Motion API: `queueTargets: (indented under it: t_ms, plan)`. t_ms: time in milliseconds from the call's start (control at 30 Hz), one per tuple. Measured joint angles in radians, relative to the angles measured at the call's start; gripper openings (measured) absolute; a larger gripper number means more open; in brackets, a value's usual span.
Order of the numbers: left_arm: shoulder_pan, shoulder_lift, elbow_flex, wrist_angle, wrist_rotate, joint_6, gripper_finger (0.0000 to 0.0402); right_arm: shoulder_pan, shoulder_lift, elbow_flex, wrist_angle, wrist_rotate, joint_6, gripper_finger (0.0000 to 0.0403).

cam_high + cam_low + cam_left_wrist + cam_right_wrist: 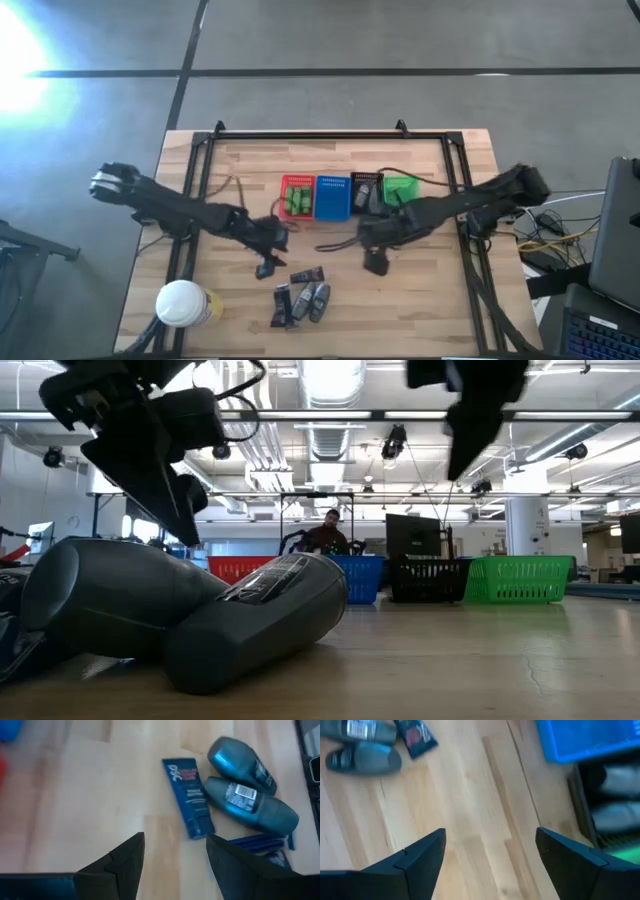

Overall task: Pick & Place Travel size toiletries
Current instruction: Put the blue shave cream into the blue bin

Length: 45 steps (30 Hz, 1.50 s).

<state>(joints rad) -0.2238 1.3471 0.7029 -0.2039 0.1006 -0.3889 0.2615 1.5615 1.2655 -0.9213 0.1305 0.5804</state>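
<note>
Several toiletries lie flat on the wooden table near its front edge (300, 295): a dark blue tube (189, 797), two grey-teal oval pieces (250, 802) (242, 760), and a thin blue piece (260, 842). The ovals fill the near left of the low view (260, 620). Green packets lie in the red basket (297, 203). My left gripper (175, 837) is open and empty above the table, just left of and behind the pile (268, 266). My right gripper (490, 832) is open and empty to the pile's right (376, 263).
Four slotted baskets stand in a row at mid-table: red (288, 183), blue (332, 197), black (365, 178) and green (400, 188). A white-lidded yellowish jar (183, 303) stands at the front left. A black frame rims the table (300, 135). A person shows far behind (325, 535).
</note>
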Motion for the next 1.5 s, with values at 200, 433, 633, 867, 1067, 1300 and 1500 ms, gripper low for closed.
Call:
queueTargets:
  t_ms: [200,433,633,867,1067,1300,1500]
  plan:
    - [-0.085,0.184,0.195,-0.141,-0.054,-0.015,0.0226,0.017,-0.200,-0.210,0.073,0.018,0.012,0.0286]
    - [-0.101,0.348,0.344,-0.268,-0.113,-0.015,0.0297,0.036,-0.374,-0.350,0.162,0.031,0.014,0.0276]
    - [-0.101,0.427,0.393,-0.268,-0.069,-0.034,0.0331,0.040,-0.450,-0.395,0.174,0.088,0.003,0.0292]
    - [-0.103,0.483,0.397,-0.273,-0.069,-0.039,0.0289,0.040,-0.456,-0.417,0.175,0.110,0.020,0.0321]
    - [-0.097,0.466,0.397,-0.291,-0.079,-0.040,0.0178,0.039,-0.440,-0.418,0.177,0.115,0.046,0.0341]
    - [-0.064,0.377,0.408,-0.301,-0.141,-0.197,0.0126,0.039,-0.456,-0.415,0.173,0.160,0.094,0.0356]
    - [0.034,0.239,0.406,-0.203,-0.359,-0.594,0.0126,0.040,-0.497,-0.414,0.170,0.232,0.227,0.0359]
